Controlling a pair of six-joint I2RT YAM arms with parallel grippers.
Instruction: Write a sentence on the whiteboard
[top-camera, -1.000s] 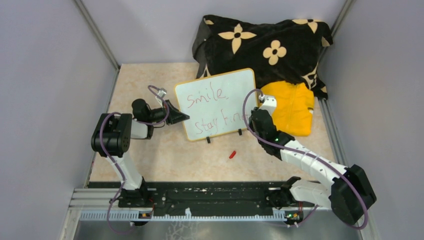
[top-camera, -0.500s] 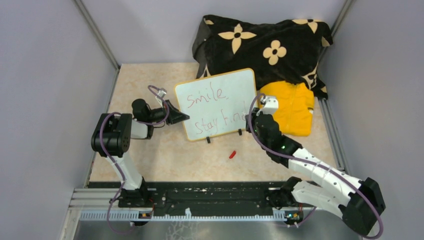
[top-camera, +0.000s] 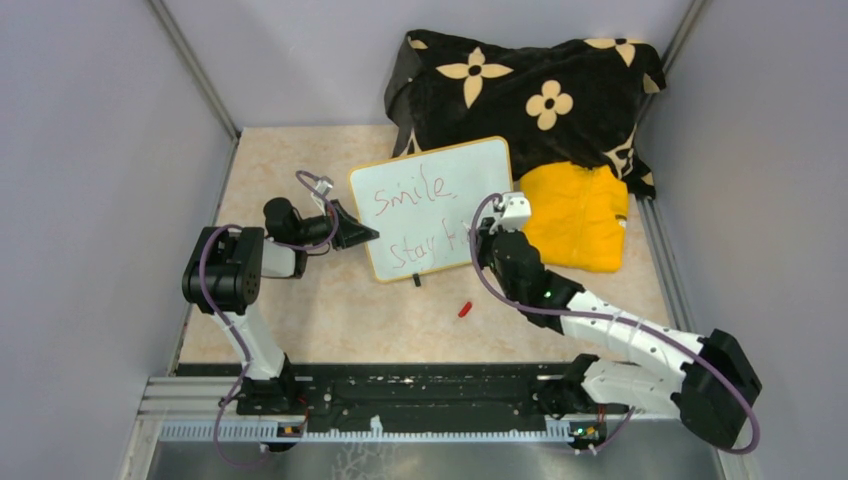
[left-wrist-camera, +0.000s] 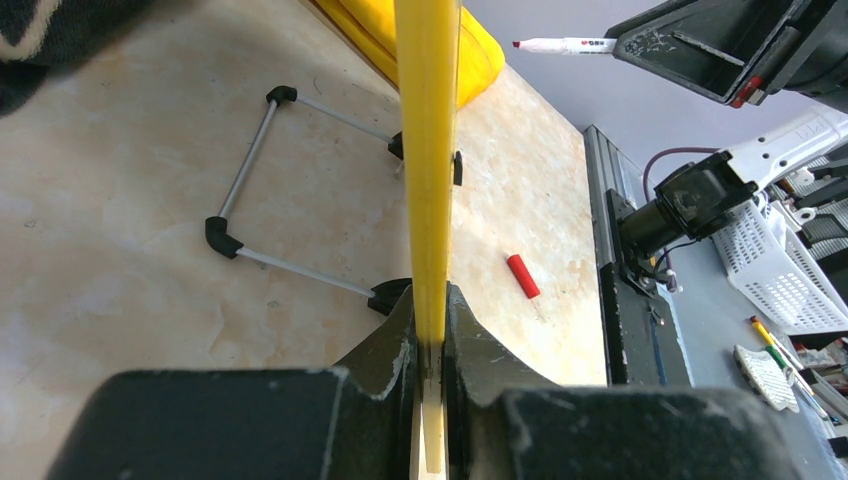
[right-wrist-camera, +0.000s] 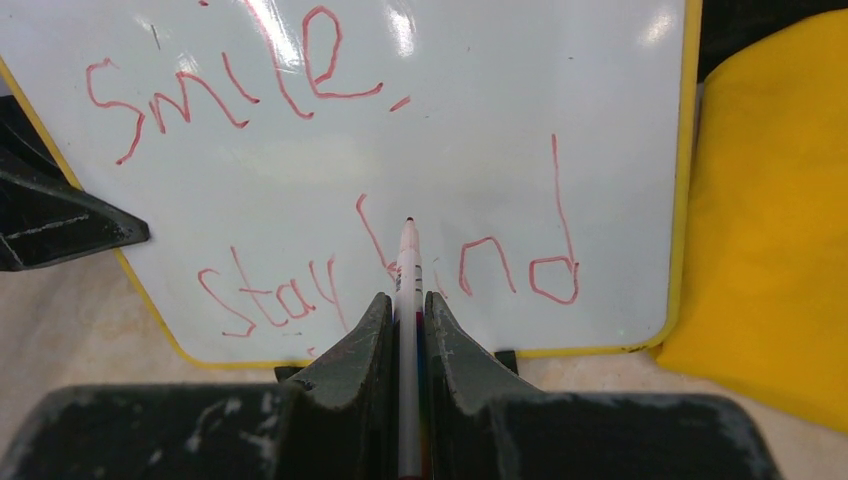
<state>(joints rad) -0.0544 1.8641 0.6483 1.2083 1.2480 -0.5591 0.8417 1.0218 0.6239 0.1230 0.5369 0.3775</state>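
The whiteboard stands tilted at mid-table, white with a yellow frame. The sentence in red reads "smile" above "stay kind". My left gripper is shut on the board's left frame edge, seen edge-on between its jaws. My right gripper is shut on the white-and-red marker, whose tip sits over the "k" of "kind". In the left wrist view the marker tip shows a small gap from the board.
A red pen cap lies on the table in front of the board. A yellow cloth lies right of the board and a black flowered blanket behind it. The board's wire stand reaches back. Grey walls enclose the table.
My right arm has moved left along the lower line, from the board's right end to its middle, with the marker in it. The left gripper and board have not moved.
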